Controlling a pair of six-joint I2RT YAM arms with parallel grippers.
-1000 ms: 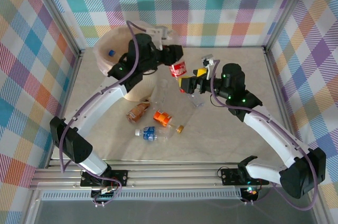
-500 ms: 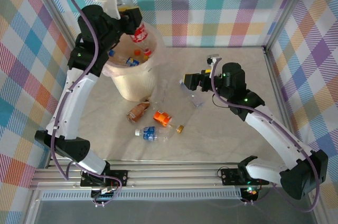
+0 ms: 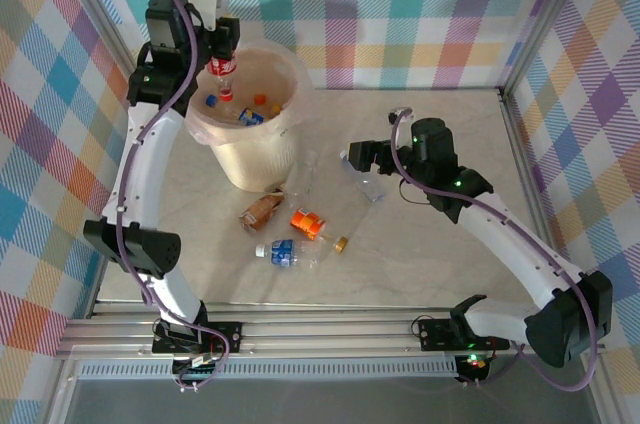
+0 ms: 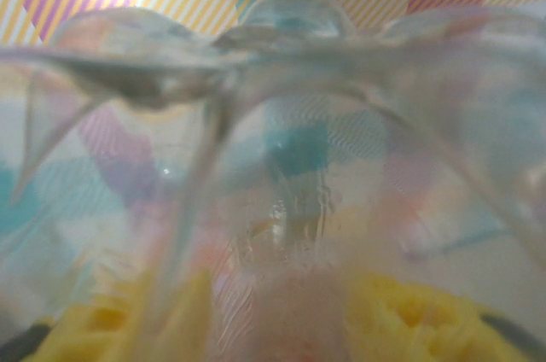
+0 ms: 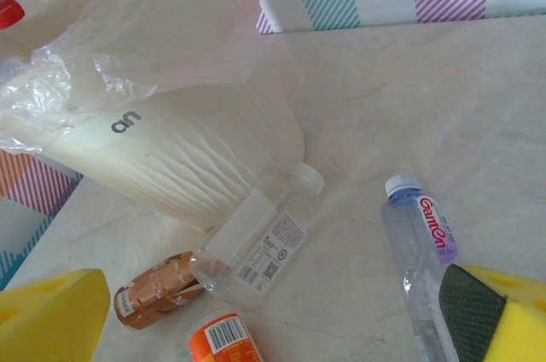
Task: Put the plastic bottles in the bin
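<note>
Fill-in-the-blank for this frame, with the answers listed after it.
The left pincer holds a plastic bottle over the bin; its label is ____.
The right pincer is ____.
The orange-labelled bottle lies on the ____.
Missing words: red; open; table.
</note>
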